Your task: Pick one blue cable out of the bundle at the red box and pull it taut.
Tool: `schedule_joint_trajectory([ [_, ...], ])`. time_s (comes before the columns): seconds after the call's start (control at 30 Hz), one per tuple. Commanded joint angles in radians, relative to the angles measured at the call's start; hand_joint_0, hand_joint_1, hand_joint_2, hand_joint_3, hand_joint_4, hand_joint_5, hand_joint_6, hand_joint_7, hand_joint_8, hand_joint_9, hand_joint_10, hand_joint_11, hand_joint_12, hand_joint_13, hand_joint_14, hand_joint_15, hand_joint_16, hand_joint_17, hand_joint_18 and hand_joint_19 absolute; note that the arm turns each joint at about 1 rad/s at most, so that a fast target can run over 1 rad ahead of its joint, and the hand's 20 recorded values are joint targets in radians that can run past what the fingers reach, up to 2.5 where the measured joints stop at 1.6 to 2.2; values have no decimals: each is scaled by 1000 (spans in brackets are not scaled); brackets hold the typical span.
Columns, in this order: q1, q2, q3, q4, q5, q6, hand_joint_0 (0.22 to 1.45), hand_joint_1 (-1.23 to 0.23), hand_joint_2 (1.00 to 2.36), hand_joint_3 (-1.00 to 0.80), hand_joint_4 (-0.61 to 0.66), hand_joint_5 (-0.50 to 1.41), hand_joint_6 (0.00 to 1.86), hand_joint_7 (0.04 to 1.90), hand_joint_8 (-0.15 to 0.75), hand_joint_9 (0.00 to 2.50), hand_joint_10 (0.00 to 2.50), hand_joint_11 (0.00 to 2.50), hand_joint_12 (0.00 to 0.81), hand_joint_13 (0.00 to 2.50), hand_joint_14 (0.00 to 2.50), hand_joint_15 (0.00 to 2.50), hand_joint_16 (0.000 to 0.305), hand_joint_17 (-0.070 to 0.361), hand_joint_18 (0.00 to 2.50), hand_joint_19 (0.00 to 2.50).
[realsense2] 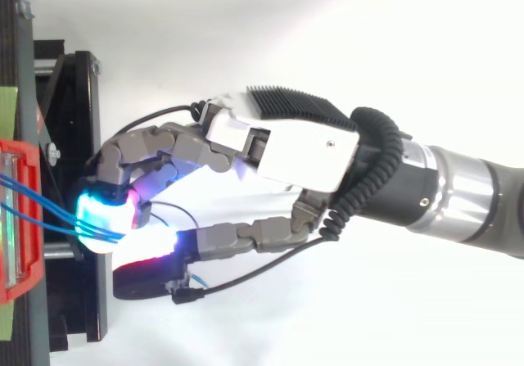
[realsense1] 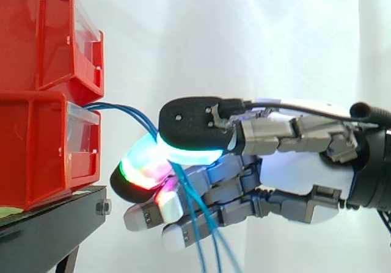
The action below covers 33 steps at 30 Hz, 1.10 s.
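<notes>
Two red boxes are stacked at the left, the lower red box (realsense1: 36,157) and its rim (realsense2: 27,165) facing my hand. A bundle of thin blue cables (realsense1: 122,109) comes out of its top front edge and runs right, slightly sagging, to my hand (realsense1: 293,172). The thumb's black pad lies above and the glowing finger pads (realsense1: 143,166) below, closed together over the strands. Below the pinch the cables (realsense1: 208,242) hang down loose. From above, the blue strands (realsense2: 41,219) end at the lit pads of the hand (realsense2: 286,149).
An upper red box (realsense1: 43,35) sits on the lower one. Both rest on a black stand (realsense1: 55,221) whose frame (realsense2: 82,137) lies just under the fingertips. A white curtain hangs behind.
</notes>
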<state>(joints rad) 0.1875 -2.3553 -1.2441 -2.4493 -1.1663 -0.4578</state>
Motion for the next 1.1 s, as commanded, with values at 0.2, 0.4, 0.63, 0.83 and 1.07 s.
schedule_joint_trajectory([
  [0.2,4,44,0,-145,46,68,603,-789,1022,8,248,-161,806,1059,400,905,14,964,440,578,6,209,61,136,695,351],
  [0.4,4,62,0,-203,66,117,605,-790,1022,4,236,-162,803,1063,400,964,13,1102,439,596,8,224,60,136,704,347],
  [0.63,6,80,0,-241,86,119,606,-789,1023,-9,174,-162,796,1051,377,1061,7,1407,436,623,7,250,59,133,704,355],
  [0.83,6,80,0,-267,91,137,609,-798,1023,-25,165,-160,790,1055,371,1069,4,1491,435,630,7,254,58,132,705,363],
  [1.07,10,93,2,-324,114,183,615,-827,1027,-27,170,-160,786,1058,358,1044,4,1543,425,639,8,272,56,127,699,371],
])
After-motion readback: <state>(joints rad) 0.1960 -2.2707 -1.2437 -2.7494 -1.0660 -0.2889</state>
